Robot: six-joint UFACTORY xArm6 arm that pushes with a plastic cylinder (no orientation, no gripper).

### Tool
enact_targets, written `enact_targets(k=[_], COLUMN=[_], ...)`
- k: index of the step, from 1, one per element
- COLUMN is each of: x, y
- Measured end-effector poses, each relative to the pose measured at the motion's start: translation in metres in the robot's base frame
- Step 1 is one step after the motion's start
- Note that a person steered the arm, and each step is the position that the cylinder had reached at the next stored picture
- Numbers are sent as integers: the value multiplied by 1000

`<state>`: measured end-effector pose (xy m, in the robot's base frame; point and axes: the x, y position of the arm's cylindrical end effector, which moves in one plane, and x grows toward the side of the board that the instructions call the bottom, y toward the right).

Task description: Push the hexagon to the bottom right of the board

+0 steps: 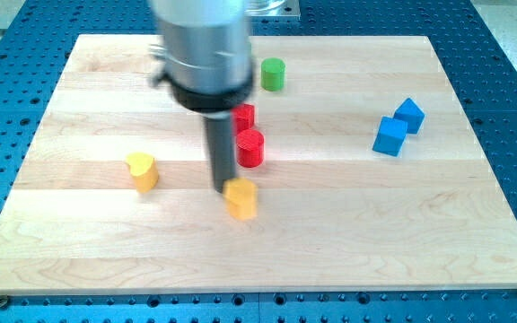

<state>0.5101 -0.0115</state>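
My tip (223,189) rests on the board (348,242) at the upper-left edge of the orange hexagon block (240,198), touching it or very nearly so. There are no jaws: the arm ends in a plain dark rod that holds nothing. The orange hexagon block sits near the board's centre, slightly toward the bottom edge. Just above it stands a red cylinder (250,148), with a second red block (244,116) behind, partly hidden by the rod housing. A green cylinder (272,74) stands near the top edge. A yellow block (141,171) lies toward the left edge. Two blue blocks, one cube (389,136) and another (409,115), touch near the right edge. The board is light wood on a perforated blue table (510,54).
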Motion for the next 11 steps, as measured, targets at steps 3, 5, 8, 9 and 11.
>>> enact_targets(k=[3, 5, 8, 9, 11], x=[17, 73, 36, 41, 19], y=[-14, 47, 46, 122, 186])
